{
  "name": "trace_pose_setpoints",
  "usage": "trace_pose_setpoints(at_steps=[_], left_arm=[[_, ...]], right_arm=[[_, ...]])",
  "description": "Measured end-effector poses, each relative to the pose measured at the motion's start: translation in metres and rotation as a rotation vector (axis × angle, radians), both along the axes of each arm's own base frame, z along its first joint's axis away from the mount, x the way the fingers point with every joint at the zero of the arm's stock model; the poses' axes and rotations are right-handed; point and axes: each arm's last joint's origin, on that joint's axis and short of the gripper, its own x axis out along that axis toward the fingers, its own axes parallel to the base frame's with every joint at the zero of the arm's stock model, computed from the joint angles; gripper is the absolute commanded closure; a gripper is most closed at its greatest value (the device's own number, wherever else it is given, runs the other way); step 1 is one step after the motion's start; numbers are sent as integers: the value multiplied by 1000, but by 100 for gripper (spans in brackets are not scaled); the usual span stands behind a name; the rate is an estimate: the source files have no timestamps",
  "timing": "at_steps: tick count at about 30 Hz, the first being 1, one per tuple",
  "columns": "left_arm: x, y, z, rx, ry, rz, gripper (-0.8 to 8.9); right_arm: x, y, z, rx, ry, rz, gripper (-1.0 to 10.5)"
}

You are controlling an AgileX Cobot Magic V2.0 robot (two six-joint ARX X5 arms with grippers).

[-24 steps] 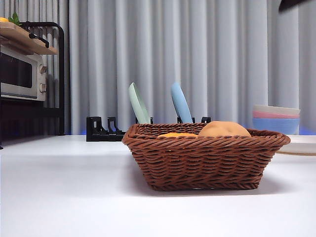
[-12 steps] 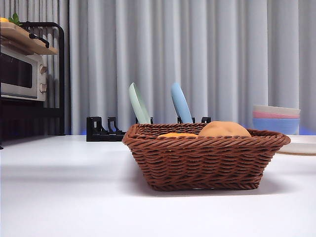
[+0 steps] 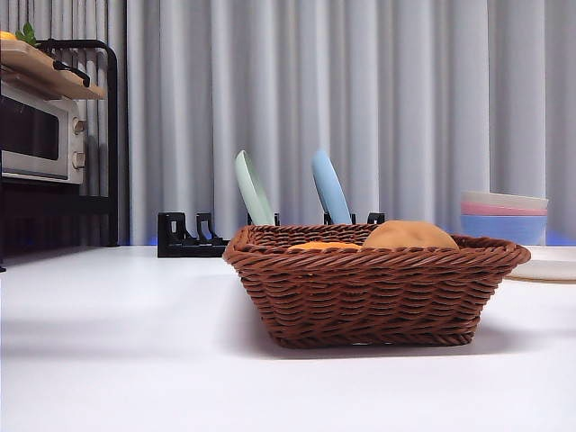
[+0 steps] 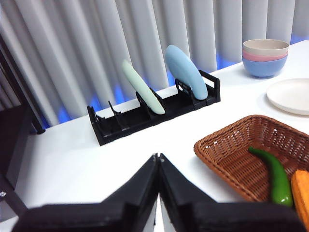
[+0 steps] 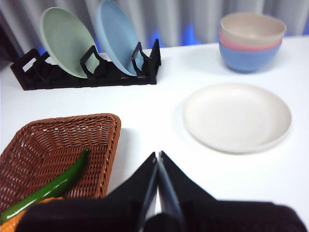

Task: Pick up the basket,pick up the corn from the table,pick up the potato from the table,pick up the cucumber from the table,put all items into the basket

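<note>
Basket point(image 3: 373, 292): it sat on the table point(image 3: 117, 360), away from the edges.
Contents: cucumber point(image 4: 273, 175), corn point(image 4: 301, 195) and potato point(image 3: 409, 236) all lay inside.
My left gripper point(image 4: 158, 159): pressed together, empty, high above the table, away from the basket.
My right gripper point(image 5: 157, 159): pressed together, empty, also high up, away from the basket.
Judgement: nothing remained to reach for.

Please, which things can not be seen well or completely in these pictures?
- Cucumber: hidden in the front view by the basket wall.
- Corn: cut off by the picture edge in the left wrist view; only a sliver above the rim in front.
- Potato: its lower part is hidden by the rim in front; absent from both wrist views.
- Both end effectors: out of the front view.
</note>
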Motion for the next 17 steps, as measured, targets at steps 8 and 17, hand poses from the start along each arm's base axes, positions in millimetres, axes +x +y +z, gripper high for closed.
trace_pose_setpoints(at_steps=[8,17], left_arm=[[2,-2,-12,73,97,1,815],[-6,13,-13,55,92,24,815]], right_arm=[[1,-1,0,23,7,-31,945],[1,-1,-1,23,8,-33,945]])
